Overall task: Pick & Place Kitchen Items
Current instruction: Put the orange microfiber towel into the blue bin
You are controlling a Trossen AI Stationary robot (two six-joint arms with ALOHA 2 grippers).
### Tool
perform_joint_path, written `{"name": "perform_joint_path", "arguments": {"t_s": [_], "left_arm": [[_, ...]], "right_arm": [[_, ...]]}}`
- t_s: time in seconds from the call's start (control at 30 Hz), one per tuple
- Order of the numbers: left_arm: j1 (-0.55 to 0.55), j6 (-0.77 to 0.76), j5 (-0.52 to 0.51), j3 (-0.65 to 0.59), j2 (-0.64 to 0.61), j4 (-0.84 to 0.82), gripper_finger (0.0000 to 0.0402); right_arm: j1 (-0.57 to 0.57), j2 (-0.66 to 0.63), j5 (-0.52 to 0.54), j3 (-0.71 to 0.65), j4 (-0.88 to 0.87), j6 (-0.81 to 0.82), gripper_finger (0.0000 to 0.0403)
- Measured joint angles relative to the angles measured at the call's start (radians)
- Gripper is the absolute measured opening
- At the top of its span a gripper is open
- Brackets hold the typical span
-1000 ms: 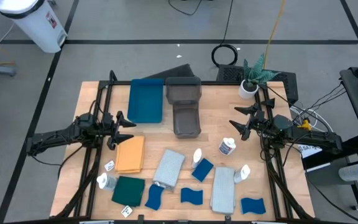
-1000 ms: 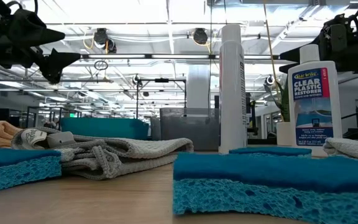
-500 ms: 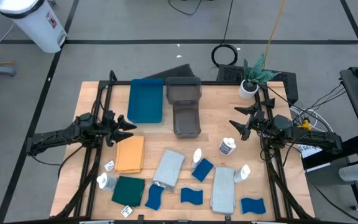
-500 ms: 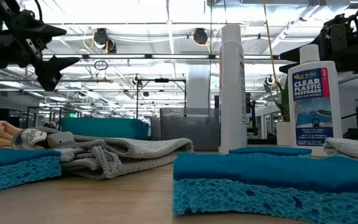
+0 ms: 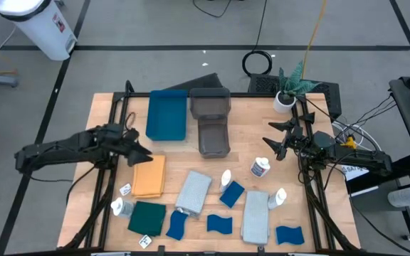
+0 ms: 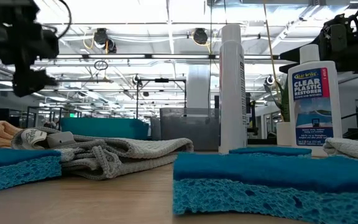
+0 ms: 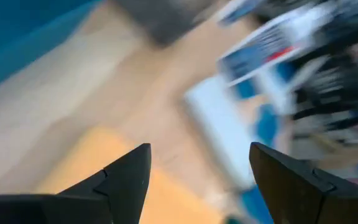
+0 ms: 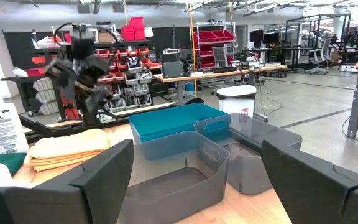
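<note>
High view: bench [image 5: 105, 107] carries everything; largest first. Blue flat tray [image 5: 166, 115] and two grey bins [image 5: 212, 121] sit ahead of both tools at the far side, nothing in them that shows. Orange folded cloth [image 5: 149, 176] lies just beside and below the left tool [image 5: 138, 152], on its near-edge side, long axis running far-to-near across the bench; left wrist view puts orange right under the fingers. Left arm is clearly the nearer one; right arm is well apart from it. My guess: this cloth is the coming pick, and the tool has to drop almost straight down with its fingers set across the cloth's short side.

Light grey cloths [image 5: 193, 190] and dark green cloth [image 5: 146, 216] lie farther toward the near edge; blue sponges [image 5: 231, 193] are scattered between them. Small white bottle [image 5: 260, 168] lies just near-side of the right tool [image 5: 271, 139], the closest item for that arm.

Left tool: fingers part open, holding nothing, touching nothing, above the bench. Right tool: fingers spread fully, gripping nothing, parked above the bench facing the bins, waiting.

Low view: left arm is blurred, so it looks mid-swing; contact with the cloth not yet made.
</note>
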Motion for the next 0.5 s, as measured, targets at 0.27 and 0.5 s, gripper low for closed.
{"name": "perform_joint_path", "arguments": {"t_s": [0.27,0.5], "left_arm": [[0.0,0.094,-0.22,0.069,0.326,-0.136,0.0278],[0.0,0.096,-0.269,0.07,0.547,-0.127,0.0278]], "right_arm": [[0.0,0.0,0.0,0.0,0.0,0.0,0.0334],[0.0,0.0,0.0,0.0,0.0,0.0,0.0334]]}}
